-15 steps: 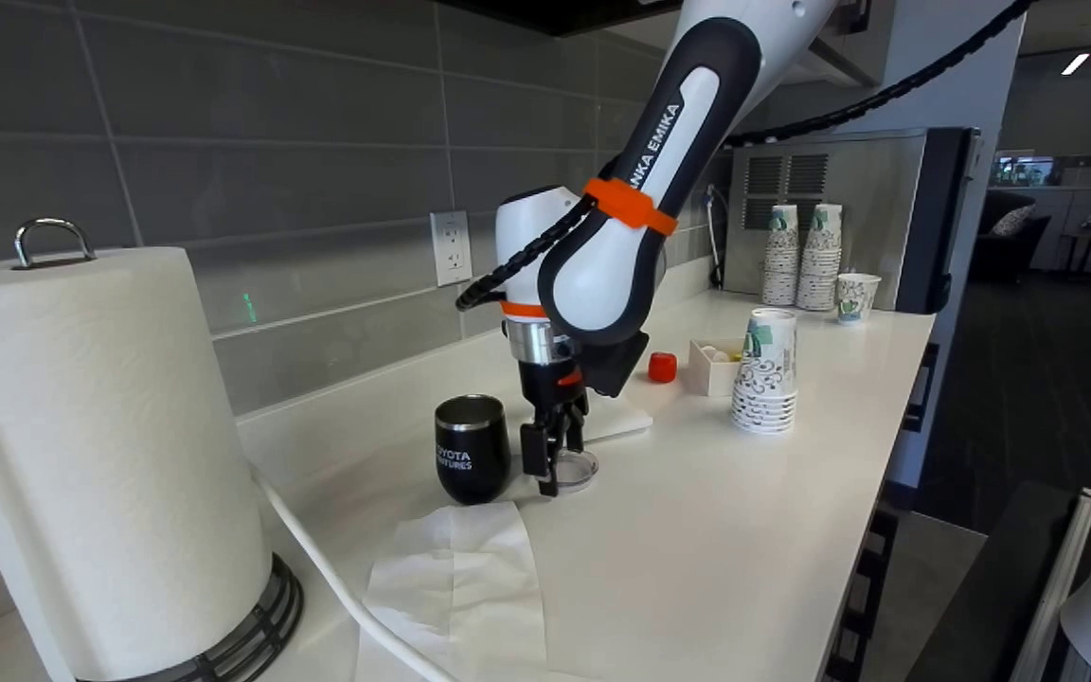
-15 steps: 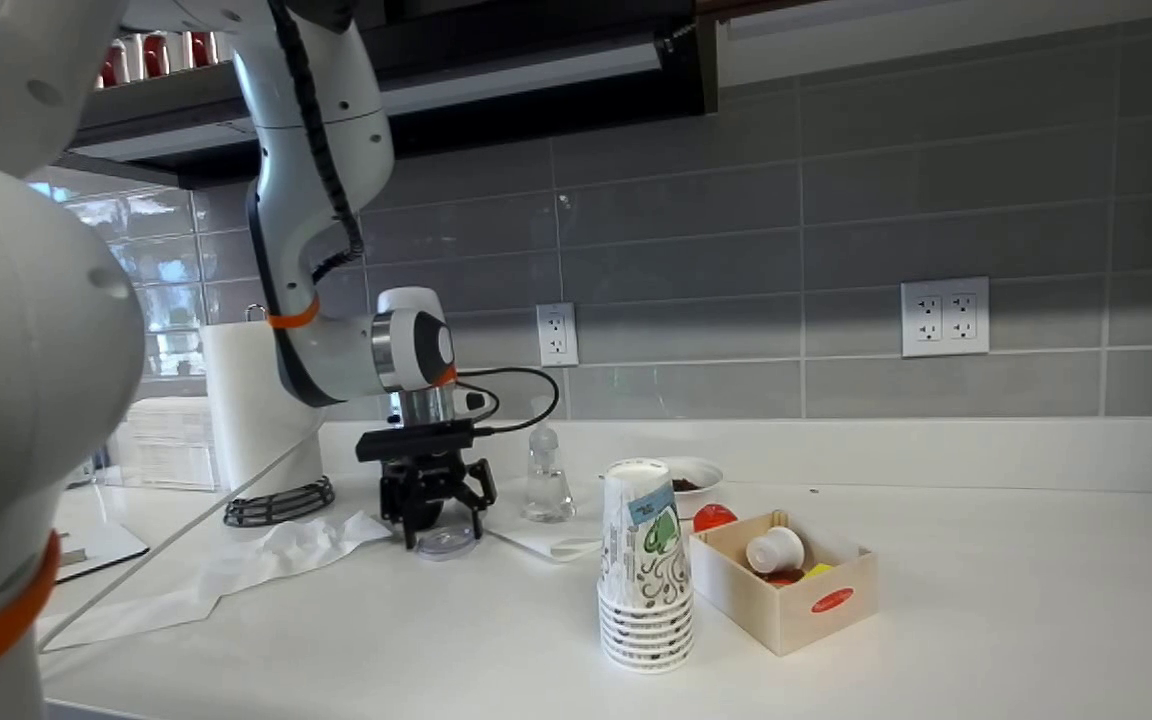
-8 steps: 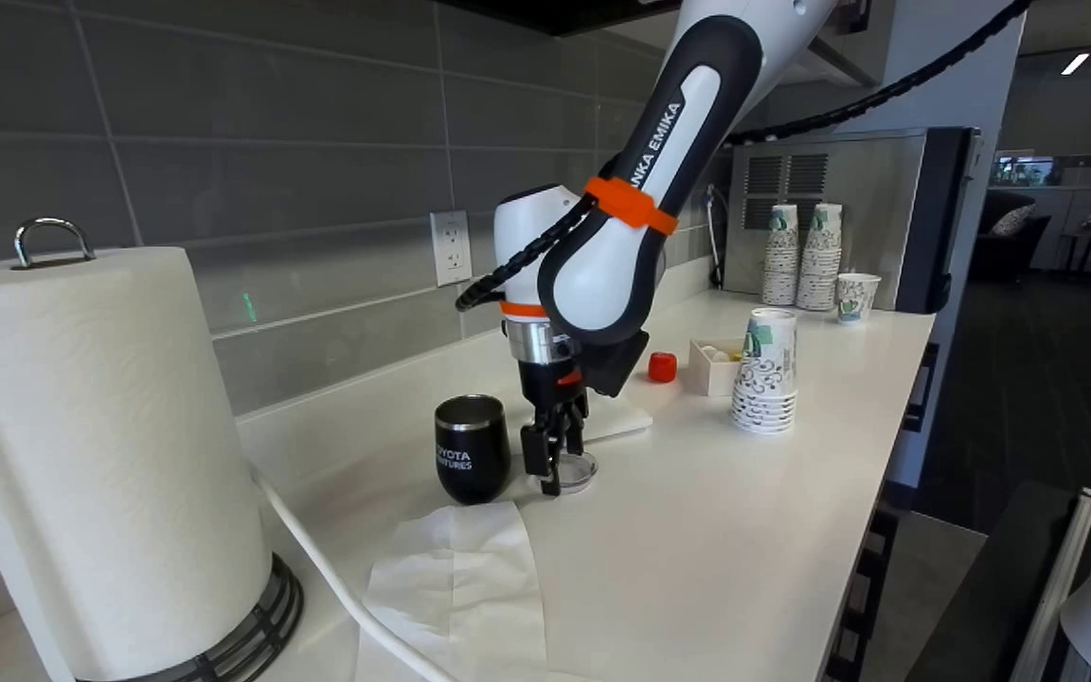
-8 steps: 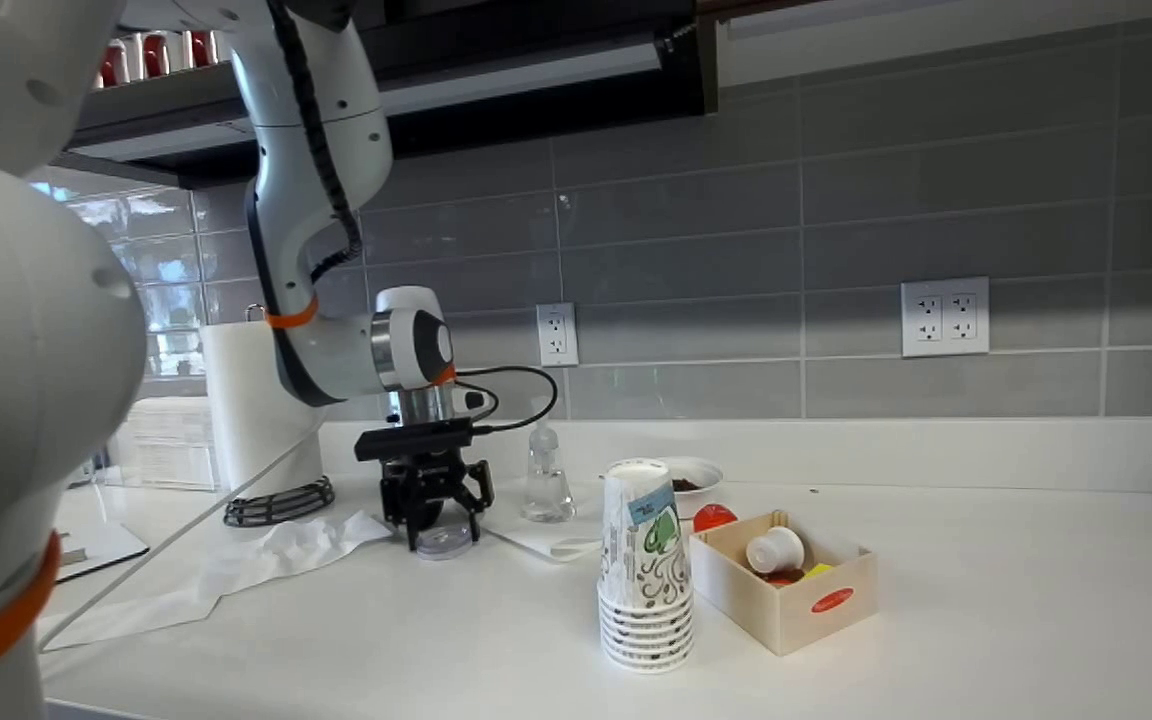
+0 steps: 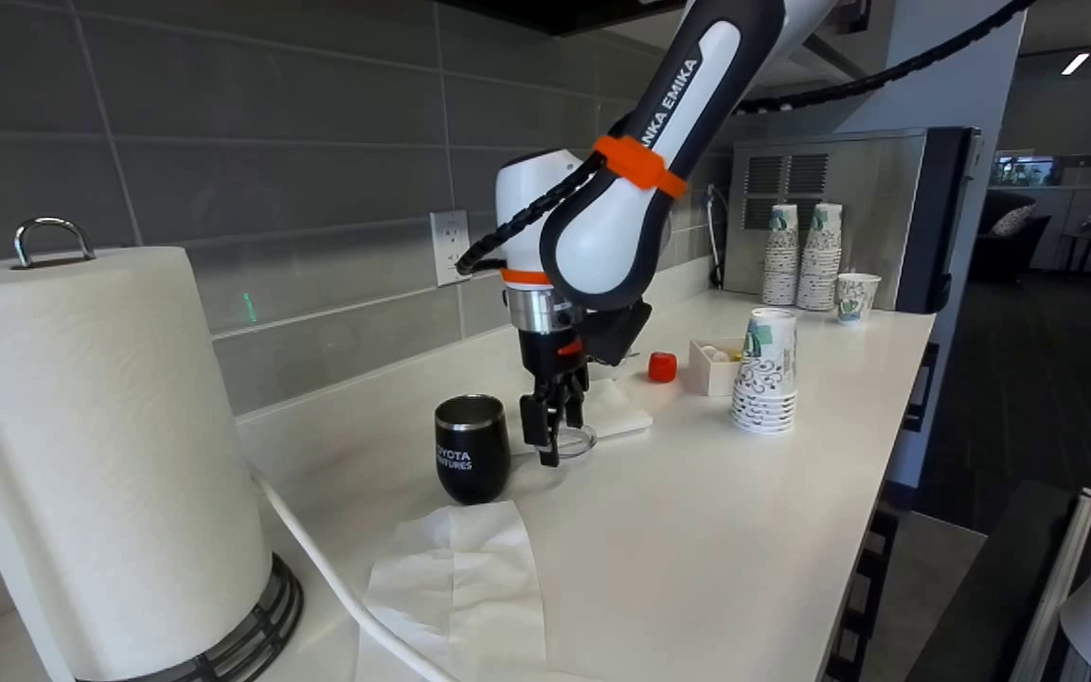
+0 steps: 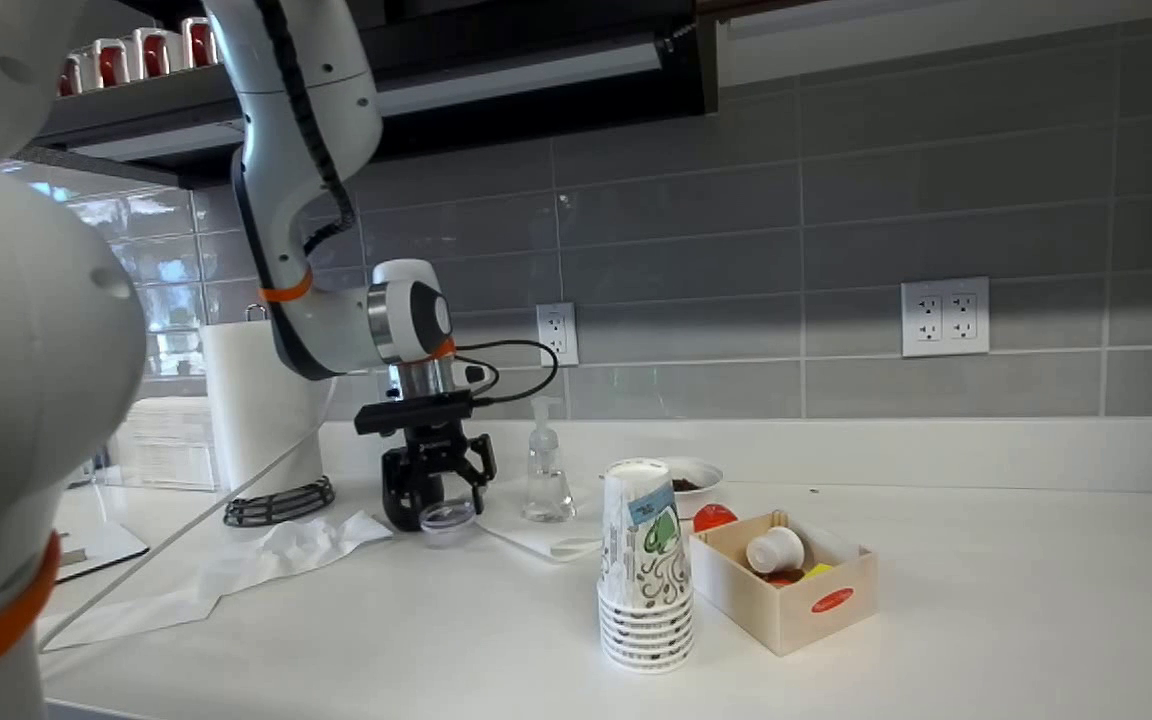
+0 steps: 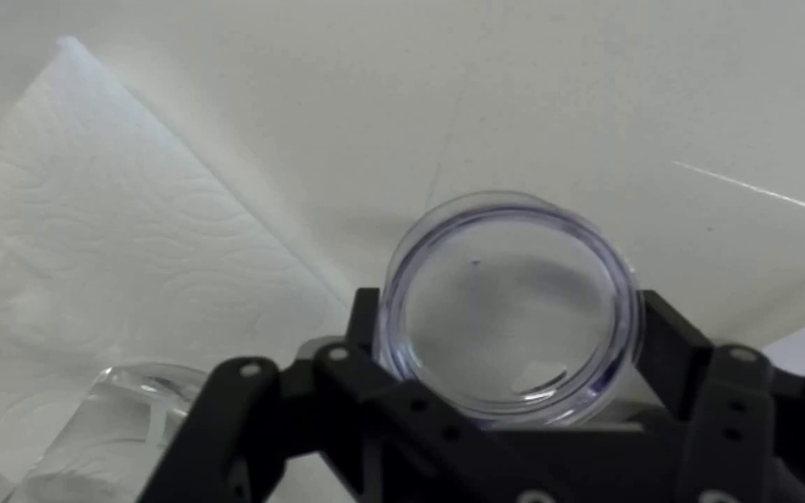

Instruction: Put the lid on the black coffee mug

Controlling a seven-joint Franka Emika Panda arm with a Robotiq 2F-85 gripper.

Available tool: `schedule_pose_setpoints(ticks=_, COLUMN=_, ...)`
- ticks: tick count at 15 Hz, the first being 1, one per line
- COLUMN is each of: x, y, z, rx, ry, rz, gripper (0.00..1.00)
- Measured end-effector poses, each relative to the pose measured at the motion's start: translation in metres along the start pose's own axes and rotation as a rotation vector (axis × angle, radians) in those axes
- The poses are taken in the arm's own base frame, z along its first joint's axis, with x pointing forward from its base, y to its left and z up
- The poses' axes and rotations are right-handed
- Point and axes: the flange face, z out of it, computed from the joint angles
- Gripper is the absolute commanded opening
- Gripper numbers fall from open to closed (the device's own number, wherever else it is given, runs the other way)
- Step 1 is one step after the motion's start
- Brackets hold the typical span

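The black coffee mug (image 5: 472, 459) stands upright on the counter with its shiny rim open. In an exterior view, it is mostly hidden behind my gripper (image 6: 444, 510). The lid is a clear round disc (image 7: 507, 314) between my two fingers, with a finger touching each side of its rim in the wrist view. My gripper is shut on the lid and holds it level, slightly above the counter. The lid also shows in both exterior views (image 5: 576, 441) (image 6: 448, 516). The gripper is beside the mug, with its fingertips lower than the mug's rim.
A paper-towel roll (image 5: 100, 455) stands near the mug. A paper towel (image 5: 460, 587) lies in front of the mug. A clear bottle (image 6: 547, 480) stands on another towel (image 7: 130, 230) near the gripper. Stacked cups (image 6: 646, 570) and a wooden box (image 6: 786, 590) stand farther along the counter.
The gripper has shut on the lid and risen straight up. The lid has come off the counter with it. The mug has not moved.
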Motion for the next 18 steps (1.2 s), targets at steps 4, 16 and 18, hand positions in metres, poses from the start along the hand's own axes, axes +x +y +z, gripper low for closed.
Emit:
schedule_pose_setpoints(ticks=4, x=-0.005, y=0.003, z=-0.037, rx=-0.017, ry=0.031, rz=0.003, gripper=0.62)
schedule_pose_setpoints(ticks=16, x=0.025, y=-0.028, z=-0.110, rx=-0.042, ry=0.124, rz=-0.163, gripper=0.62)
schedule_pose_setpoints(ticks=18, x=0.032, y=-0.032, z=-0.117, rx=-0.043, ry=0.130, rz=-0.195, gripper=0.62)
